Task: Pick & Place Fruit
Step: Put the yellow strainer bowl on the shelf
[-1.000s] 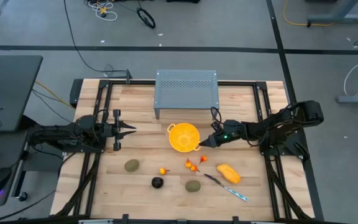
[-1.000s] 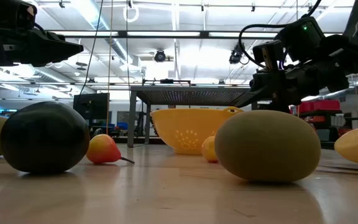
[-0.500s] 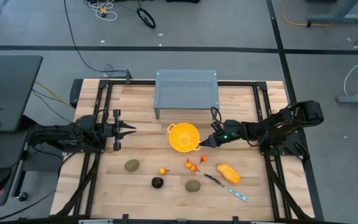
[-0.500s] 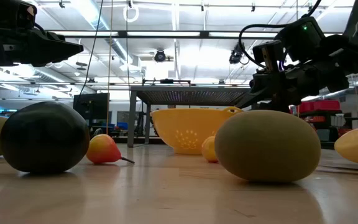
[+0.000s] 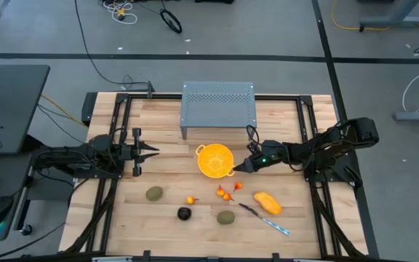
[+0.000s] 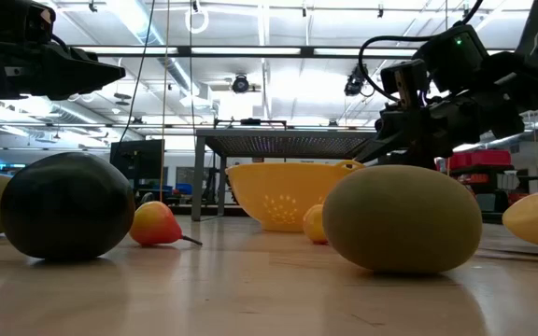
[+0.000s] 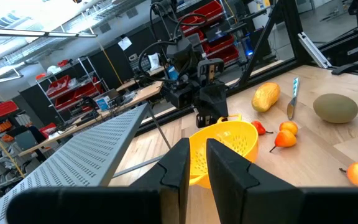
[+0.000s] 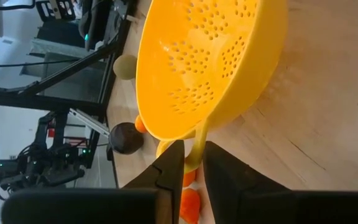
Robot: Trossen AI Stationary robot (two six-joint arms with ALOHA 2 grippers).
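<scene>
While both arms hang over the table, I log what I can see from my station.

Right gripper (image 5: pixel 237 168) — at the near-right rim of the yellow colander (image 5: pixel 215 159). My right wrist camera shows its two dark fingers (image 8: pixel 169 168) on either side of the colander's handle (image 8: pixel 196 148), with only a narrow gap; they look closed on it, though I cannot be sure the pads touch.

Left gripper (image 5: pixel 153 151) — above the left side of the table, well apart from the fruit, pointing toward the colander. Its fingers (image 7: pixel 180 163) stand nearly together with a thin slit between them, holding nothing.

Fruit, all lying on the wooden table (image 5: pixel 158 116) and outside the colander:
- yellow-orange oblong fruit (image 5: pixel 267 202), to the right, just beside the knife (image 5: pixel 265 219);
- olive-green oval (image 5: pixel 154 193), on the left;
- second olive-green oval (image 5: pixel 226 217), near the front edge, centre;
- dark ball (image 5: pixel 184 213), between the two ovals;
- small orange-red pieces — one (image 5: pixel 191 200) just behind the dark ball, and a cluster (image 5: pixel 227 192) just in front of the colander.

Other items: a grey perforated rack (image 5: pixel 218 106) stands at the back of the table, behind the colander. In the low view the dark ball (image 6: pixel 66 205) and one green oval (image 6: pixel 402 217) fill the foreground, with the colander (image 6: pixel 288 194) beyond them.
</scene>
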